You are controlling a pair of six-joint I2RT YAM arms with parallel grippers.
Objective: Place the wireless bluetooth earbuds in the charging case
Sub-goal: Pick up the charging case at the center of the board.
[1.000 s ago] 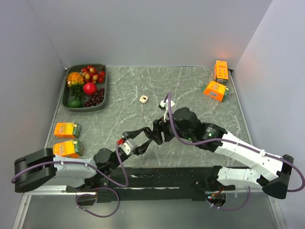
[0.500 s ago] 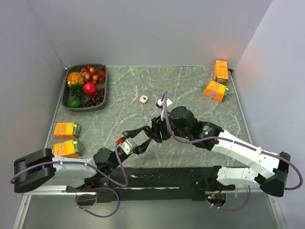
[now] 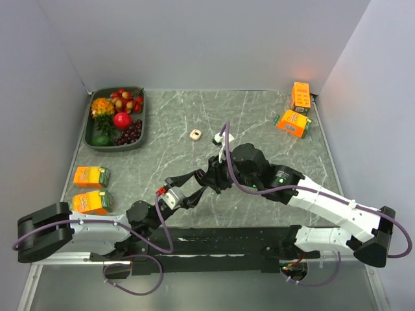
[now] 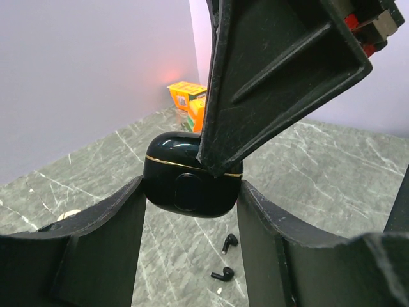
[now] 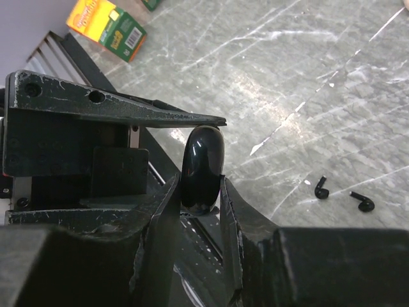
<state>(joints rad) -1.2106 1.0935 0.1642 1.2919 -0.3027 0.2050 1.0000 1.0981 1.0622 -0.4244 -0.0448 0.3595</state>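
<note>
Left wrist view: the charging case (image 4: 188, 182), glossy black, is held off the table (image 4: 332, 166), pinched at its two sides between the left fingers (image 4: 108, 236). One finger of the right arm crosses its upper right corner and hides that edge.

Right wrist view: the same case is seen edge-on, and the right fingers (image 5: 233, 217) appear pressed against its two broad faces. Both earbuds (image 5: 321, 187) lie loose on the table below, near each other and well apart from the case.

Top view: the left arm (image 3: 97, 228) and right arm (image 3: 324, 201) reach in high from the near edge and meet tip to tip over mid-table. The case is hidden between them, and the earbuds are too small to make out.
</note>
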